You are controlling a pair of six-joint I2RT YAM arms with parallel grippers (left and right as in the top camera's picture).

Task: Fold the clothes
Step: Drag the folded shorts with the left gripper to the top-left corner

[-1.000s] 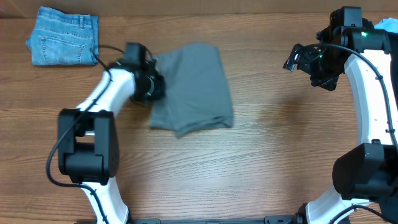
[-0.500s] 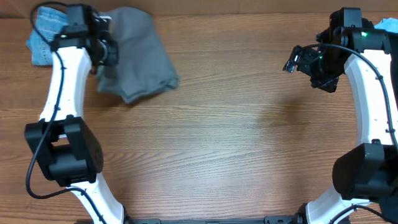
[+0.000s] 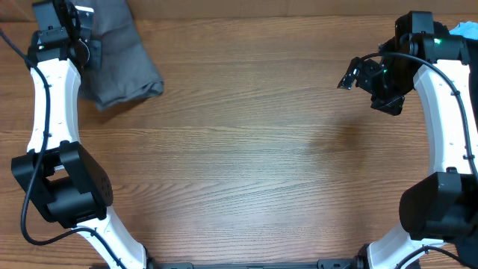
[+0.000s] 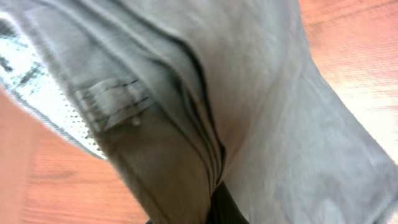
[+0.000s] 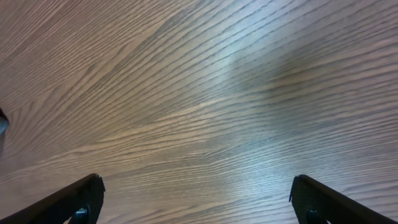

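"Where was the plain grey woven garment (image 3: 123, 63)?"
"Bunched at the wooden table's (image 3: 246, 149) far left corner, a fold pinched tight in the left gripper (image 3: 88, 51)."
"And the right gripper (image 3: 357, 72)?"
"Fingers wide apart, holding nothing, well off to the garment's right."

Left arm stretched toward 10 o'clock; left gripper (image 3: 89, 51) clamped on the clothes (image 3: 123, 63). Right arm bent at 2 o'clock; right gripper (image 3: 355, 73) with jaws spread wide.
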